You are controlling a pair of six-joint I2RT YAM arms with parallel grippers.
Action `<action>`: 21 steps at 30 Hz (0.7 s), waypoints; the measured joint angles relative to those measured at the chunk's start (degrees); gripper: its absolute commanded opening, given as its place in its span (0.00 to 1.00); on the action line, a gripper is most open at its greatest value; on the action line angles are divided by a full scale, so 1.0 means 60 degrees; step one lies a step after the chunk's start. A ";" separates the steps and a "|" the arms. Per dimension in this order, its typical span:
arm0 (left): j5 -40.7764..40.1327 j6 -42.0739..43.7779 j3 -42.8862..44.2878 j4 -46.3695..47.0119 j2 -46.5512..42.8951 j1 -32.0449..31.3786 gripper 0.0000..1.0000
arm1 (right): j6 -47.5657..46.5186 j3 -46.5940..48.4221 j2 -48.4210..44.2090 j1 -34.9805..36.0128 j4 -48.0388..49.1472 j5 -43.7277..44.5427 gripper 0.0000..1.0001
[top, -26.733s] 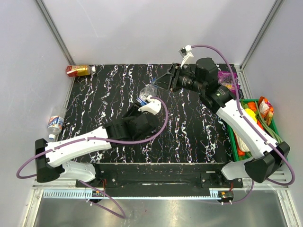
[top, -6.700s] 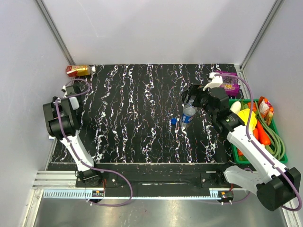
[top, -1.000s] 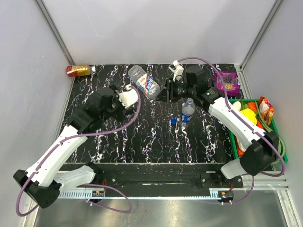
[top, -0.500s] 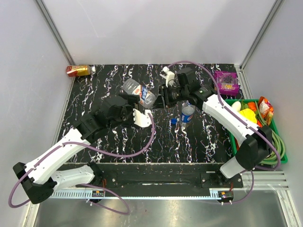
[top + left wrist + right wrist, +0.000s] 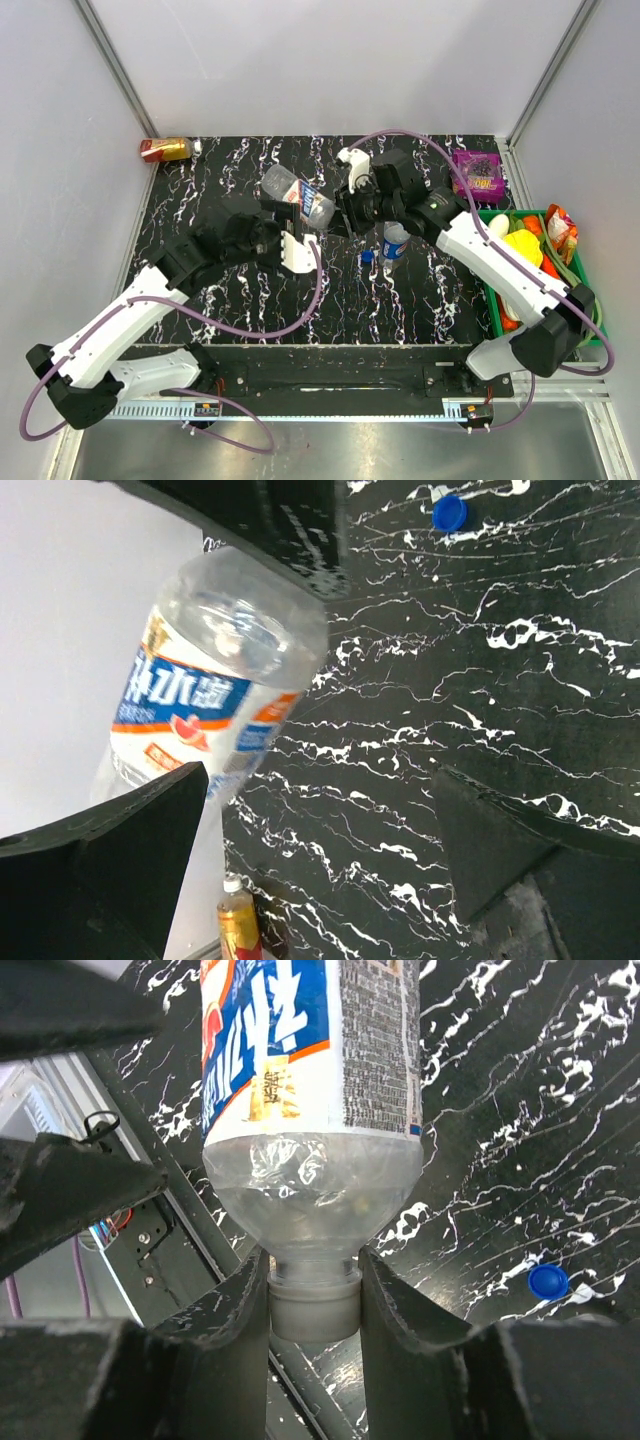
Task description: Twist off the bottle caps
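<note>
Though apart, three bottles (image 5: 300,195) (image 5: 396,240), three caps (image 5: 314,1305) (image 5: 548,1281).

Surface (image 5: 430,300): black with white marbled veining. Bottle (image 5: 310,1070): clear, label white, blue, orange. Its cap (image 5: 313,1305): white. Loose cap (image 5: 547,1281): dark blue. Lying bottle: red, gold.

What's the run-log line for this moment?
right hand: shut on white cap | white-label bottle: airborne, cap on | left hand: open by bottle | blue cap: loose on table | Pepsi bottle: upright

i see the pepsi bottle (image 5: 394,243) upright, open, blue cap (image 5: 367,256) just beside it; white-label bottle (image 5: 297,196) tilted aloft nearby, white cap (image 5: 314,1300) on.
</note>
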 measured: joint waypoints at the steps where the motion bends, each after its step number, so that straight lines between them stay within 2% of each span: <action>1: 0.0211 -0.0051 0.0193 -0.0120 0.0076 0.0091 0.99 | -0.0135 0.0000 -0.0102 0.0138 -0.0011 0.0117 0.00; 12: 0.2124 -0.0113 0.1789 -0.1690 0.0867 0.1045 0.99 | -0.1555 -0.0004 -0.0372 0.1249 -0.0546 0.0940 0.00; 21: 0.2473 0.0000 0.1993 -0.1985 0.1206 0.1158 0.99 | -0.2004 -0.0004 -0.0583 0.1472 -0.0812 0.0885 0.00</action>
